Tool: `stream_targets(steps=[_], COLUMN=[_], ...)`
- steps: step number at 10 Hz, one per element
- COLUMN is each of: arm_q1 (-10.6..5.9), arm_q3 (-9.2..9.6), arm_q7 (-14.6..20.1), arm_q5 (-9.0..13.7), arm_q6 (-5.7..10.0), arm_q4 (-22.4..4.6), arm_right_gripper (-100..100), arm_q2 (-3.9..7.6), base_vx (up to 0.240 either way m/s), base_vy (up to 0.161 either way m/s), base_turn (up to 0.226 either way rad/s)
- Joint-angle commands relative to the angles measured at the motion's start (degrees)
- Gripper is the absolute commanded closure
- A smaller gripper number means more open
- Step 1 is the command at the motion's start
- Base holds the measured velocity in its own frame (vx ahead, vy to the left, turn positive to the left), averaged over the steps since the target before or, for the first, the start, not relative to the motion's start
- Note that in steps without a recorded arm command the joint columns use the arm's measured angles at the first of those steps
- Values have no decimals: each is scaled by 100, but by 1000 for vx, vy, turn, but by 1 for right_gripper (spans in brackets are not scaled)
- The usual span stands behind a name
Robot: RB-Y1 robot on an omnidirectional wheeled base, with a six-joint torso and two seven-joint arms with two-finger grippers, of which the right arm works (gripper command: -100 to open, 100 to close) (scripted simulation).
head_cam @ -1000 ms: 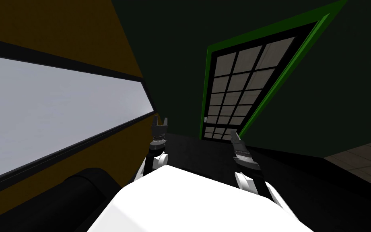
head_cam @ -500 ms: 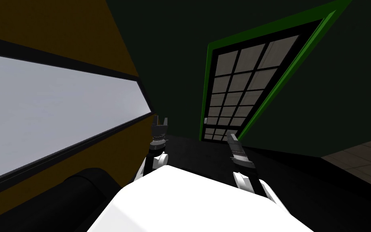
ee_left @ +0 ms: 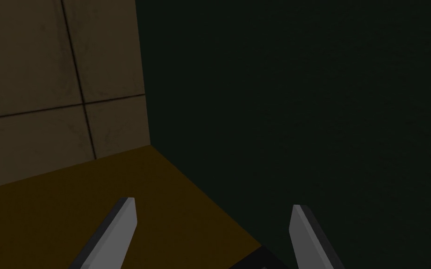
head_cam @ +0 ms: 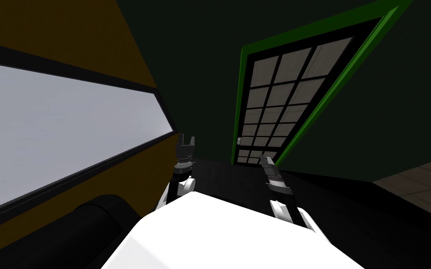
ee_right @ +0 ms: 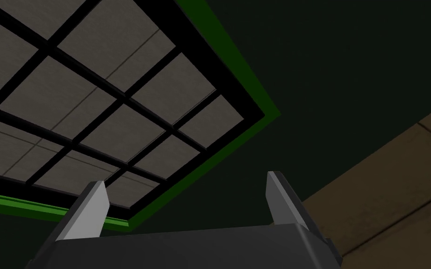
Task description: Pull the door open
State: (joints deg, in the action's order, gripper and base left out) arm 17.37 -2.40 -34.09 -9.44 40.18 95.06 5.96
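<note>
- Door (head_cam: 280, 102): black grid of grey panes in green frame (head_cam: 237, 107), set in dark green wall (head_cam: 186, 46), ahead and to the right.
- Small pale handle (head_cam: 239, 139) on its left edge.
- Right jaws wide apart, empty, pointed at door's lower corner, short of it.
- Left jaws wide apart, empty, beside ochre wall (head_cam: 60, 28).

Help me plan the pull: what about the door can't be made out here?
- Handle: head view, a tiny pale speck at the edge of the door; its shape is too small to tell.
- Door's lower corner: head view, covered by the right claw.
- Much of the door: right wrist view, cut off by the picture's edges.
- Latched or ajar: cannot tell.
</note>
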Motion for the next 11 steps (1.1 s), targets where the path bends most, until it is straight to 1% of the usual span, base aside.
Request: stream_targets(steps=[1, 10, 11], arm_q1=[-53, -366, -435], arm_q3=[2, -12, -14], arm_q7=[-146, -874, -1036], arm_q5=[-54, -336, -399], arm_q6=[30, 201, 239], arm_q4=[-171, -1147, -1364], arm_right_gripper=[-100, -100, -100], arm_q2=[1, 12, 12], base_vx=[102, 95, 123], base_vy=[40, 35, 43], base_turn=[-56, -45, -67])
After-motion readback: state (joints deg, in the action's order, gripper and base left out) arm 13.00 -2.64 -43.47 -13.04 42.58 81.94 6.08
